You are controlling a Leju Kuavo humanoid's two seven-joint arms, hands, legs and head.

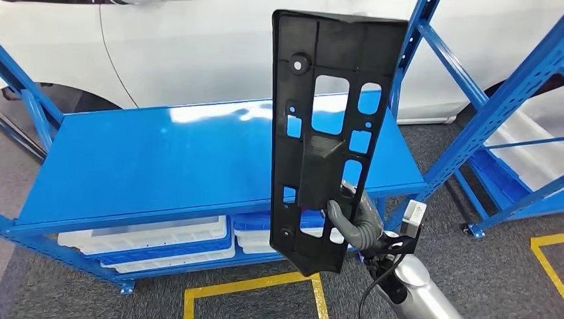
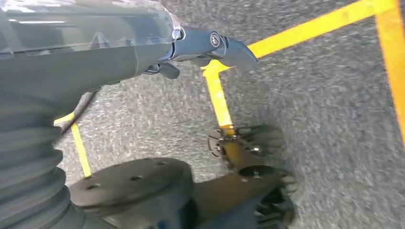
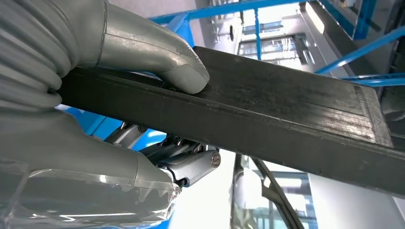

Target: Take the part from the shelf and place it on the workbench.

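I hold long flat black plastic panel with cut-outs (image 1: pixel 332 133) upright in right robot hand (image 1: pixel 356 216), clamped near lower end; looks stiff, light, top-heavy. Left robot hand (image 2: pixel 210 47) hangs, fingers' state unclear.

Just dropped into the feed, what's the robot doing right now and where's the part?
The right robot hand grips the black plastic part near its lower end and holds it upright in the air, in front of the blue shelf. In the right wrist view the thumb presses on one face of the part, with the fingers on the other. The left robot hand holds nothing and hangs over the grey floor with its yellow tape lines. The part is not set down yet.
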